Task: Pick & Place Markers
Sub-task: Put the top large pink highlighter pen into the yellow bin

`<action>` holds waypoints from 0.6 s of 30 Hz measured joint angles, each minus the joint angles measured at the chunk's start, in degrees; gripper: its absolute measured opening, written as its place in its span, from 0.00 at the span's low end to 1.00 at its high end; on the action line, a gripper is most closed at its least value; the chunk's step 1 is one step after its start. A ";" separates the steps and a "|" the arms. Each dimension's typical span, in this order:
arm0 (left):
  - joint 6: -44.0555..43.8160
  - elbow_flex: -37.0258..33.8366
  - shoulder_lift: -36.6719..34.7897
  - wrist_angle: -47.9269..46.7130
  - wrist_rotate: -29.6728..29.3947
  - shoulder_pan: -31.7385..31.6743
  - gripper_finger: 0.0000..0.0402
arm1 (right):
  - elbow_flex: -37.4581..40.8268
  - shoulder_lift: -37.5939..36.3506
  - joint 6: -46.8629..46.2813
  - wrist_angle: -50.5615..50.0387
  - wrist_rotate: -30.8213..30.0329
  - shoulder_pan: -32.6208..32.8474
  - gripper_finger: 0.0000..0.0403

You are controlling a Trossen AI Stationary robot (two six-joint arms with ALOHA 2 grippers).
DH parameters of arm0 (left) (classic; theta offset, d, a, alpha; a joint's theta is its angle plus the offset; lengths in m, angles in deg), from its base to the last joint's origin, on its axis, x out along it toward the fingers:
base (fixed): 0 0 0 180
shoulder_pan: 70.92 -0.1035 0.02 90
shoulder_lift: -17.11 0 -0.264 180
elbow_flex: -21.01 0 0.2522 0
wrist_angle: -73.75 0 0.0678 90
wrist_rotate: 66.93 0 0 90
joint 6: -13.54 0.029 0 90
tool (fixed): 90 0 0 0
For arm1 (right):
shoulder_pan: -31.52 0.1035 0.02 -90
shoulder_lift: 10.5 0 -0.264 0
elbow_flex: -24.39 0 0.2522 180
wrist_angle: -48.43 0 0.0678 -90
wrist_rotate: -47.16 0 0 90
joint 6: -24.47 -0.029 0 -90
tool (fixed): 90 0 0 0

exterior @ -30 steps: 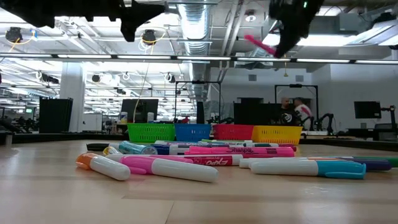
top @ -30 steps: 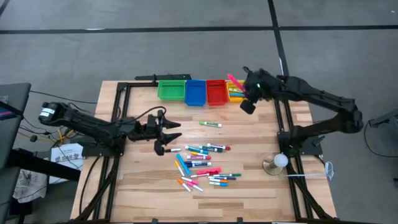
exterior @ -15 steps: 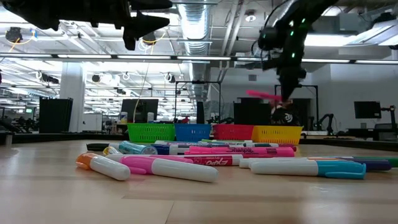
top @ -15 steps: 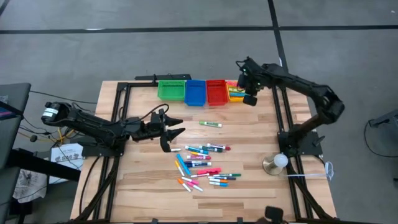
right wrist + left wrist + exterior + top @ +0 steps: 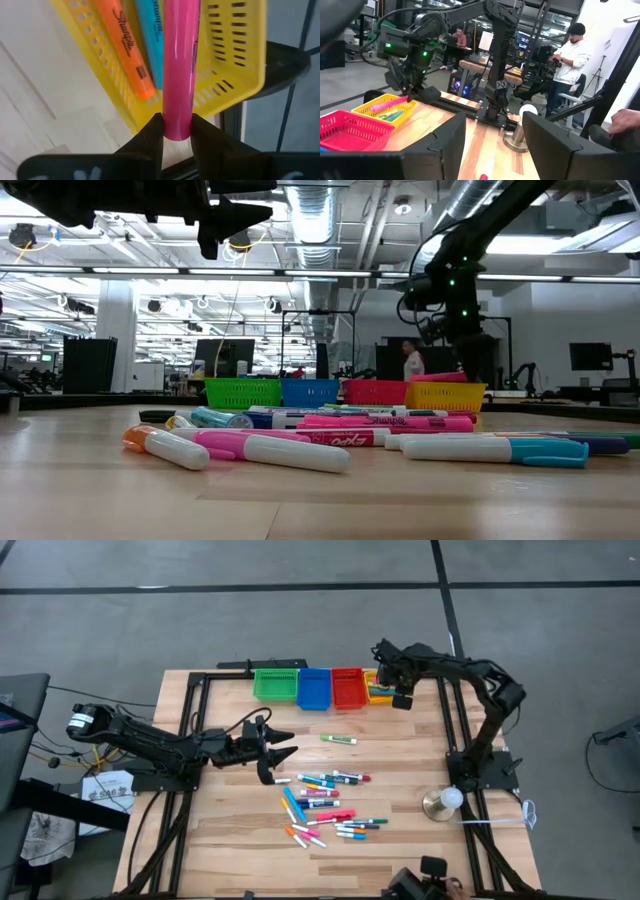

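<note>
Table: marker pile mid-board, four bins at far edge. Left gripper hangs near pile, fingers spread wide, nothing held. Right gripper over yellow bin, fingers pinching pink marker near its end. Marker lies across bin rim, above orange and blue ones inside. Before you open, check marker sits well inside walls; open slowly, lift straight up, avoid nudging bin.
</note>
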 joint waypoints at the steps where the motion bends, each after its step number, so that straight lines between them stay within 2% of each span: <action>1: 0.00 0.00 0.00 0.00 0.00 0.01 0.49 | 0.00 0.20 0.09 0.00 0.00 0.07 0.18; 11: -0.02 0.00 0.00 0.00 0.00 -0.01 0.49 | -0.02 0.39 0.25 0.67 -0.13 0.74 0.19; 14: -1.91 -0.02 0.00 0.00 0.00 -0.01 0.49 | -0.02 0.39 -0.19 0.92 -0.07 0.76 0.25; 18: -2.95 -0.02 0.00 0.00 0.02 0.02 0.49 | -0.02 0.39 -0.80 0.76 -0.12 0.79 0.37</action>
